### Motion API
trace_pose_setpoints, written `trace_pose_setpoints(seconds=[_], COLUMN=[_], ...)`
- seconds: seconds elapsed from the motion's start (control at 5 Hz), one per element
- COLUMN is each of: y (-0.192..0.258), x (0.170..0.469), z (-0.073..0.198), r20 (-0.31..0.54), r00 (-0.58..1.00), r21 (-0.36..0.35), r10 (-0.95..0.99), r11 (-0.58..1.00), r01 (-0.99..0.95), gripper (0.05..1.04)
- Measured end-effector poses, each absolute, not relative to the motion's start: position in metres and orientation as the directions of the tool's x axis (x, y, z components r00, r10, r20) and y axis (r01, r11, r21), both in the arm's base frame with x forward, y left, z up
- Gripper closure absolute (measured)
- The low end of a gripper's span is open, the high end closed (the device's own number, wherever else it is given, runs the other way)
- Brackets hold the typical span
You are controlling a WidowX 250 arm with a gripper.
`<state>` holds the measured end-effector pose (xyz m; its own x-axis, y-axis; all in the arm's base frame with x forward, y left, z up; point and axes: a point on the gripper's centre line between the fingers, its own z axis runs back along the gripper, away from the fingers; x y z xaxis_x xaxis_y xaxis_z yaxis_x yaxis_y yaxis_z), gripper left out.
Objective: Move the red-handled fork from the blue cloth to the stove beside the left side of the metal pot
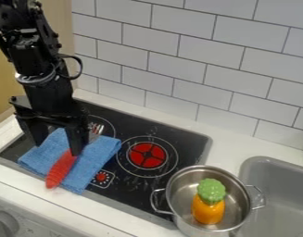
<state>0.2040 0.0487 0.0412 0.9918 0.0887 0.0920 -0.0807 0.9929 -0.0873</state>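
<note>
Black two-finger claw [56, 149] is hanging spread over blue cloth [103, 159], gripping nothing. Red-handled metal fork [60, 169] is lying across the cloth on black stovetop [172, 144], near one fingertip.

1. Behind my tool [57, 147] rises a wall [178, 60] of pale tiles, staggered like bricks, with dark joints.
2. A yellow-tan panel [2, 83] stands at the wall's left end, behind my tool.
3. Below my tool, a black cooktop [172, 139] with a grey rim and a red burner is set into the white desk [224, 152].
4. Well to my tool's right in the camera view is a grey sink [283, 185].
5. Soft light falls across the tiles.
</note>
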Motion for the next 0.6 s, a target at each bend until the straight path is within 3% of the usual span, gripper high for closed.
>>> trace_pose_setpoints(seconds=[0.2, 0.6], y=[0.044, 0.046], x=[0.190, 0.193], z=[0.031, 0.020], r20=[0.040, 0.033], r00=[0.995, 0.995], r21=[-0.100, -0.096], r10=[0.088, 0.099], r11=[0.991, 0.991], r01=[-0.084, -0.095], gripper=[0.085, 0.085])
